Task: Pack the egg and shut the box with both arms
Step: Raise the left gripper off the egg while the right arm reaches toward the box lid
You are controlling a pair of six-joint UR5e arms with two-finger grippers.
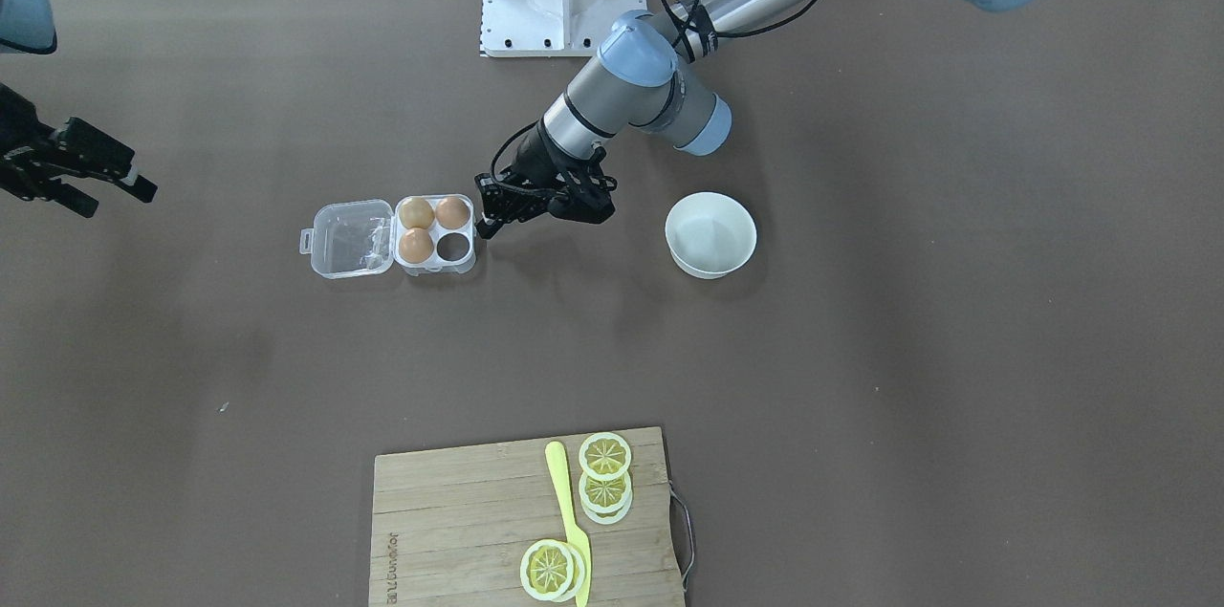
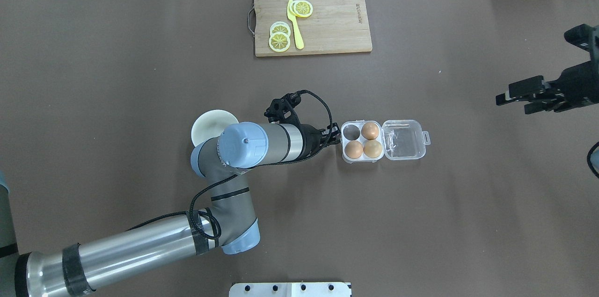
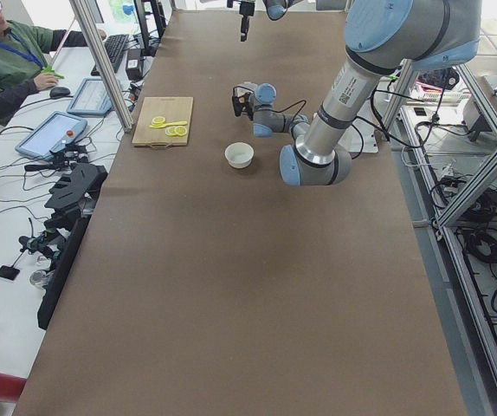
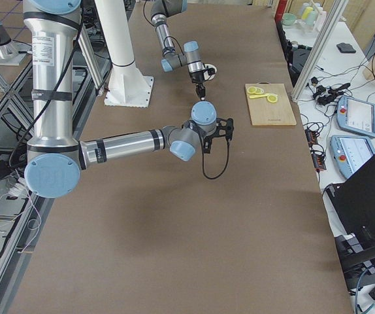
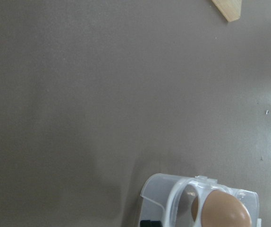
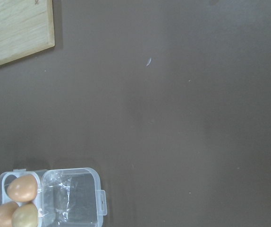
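The clear box (image 1: pixel 435 266) lies on the table with its lid (image 1: pixel 352 239) open flat. Three tan eggs (image 1: pixel 416 213) fill three cells, and one cell (image 1: pixel 453 247) is empty. The box also shows in the overhead view (image 2: pixel 361 159) and low in the right wrist view (image 6: pixel 71 196). My left gripper (image 1: pixel 486 205) is low at the box's edge beside the empty cell, with its jaws shut and nothing in them. It also shows in the overhead view (image 2: pixel 333 134). My right gripper (image 2: pixel 514 103) is open and empty, far off on the lid side.
A white bowl (image 1: pixel 710 234) stands behind my left wrist, half hidden by the arm in the overhead view (image 2: pixel 208 124). A wooden cutting board (image 1: pixel 459 511) with lemon slices (image 1: pixel 604 456) and a yellow knife (image 1: pixel 566 502) lies at the operators' edge.
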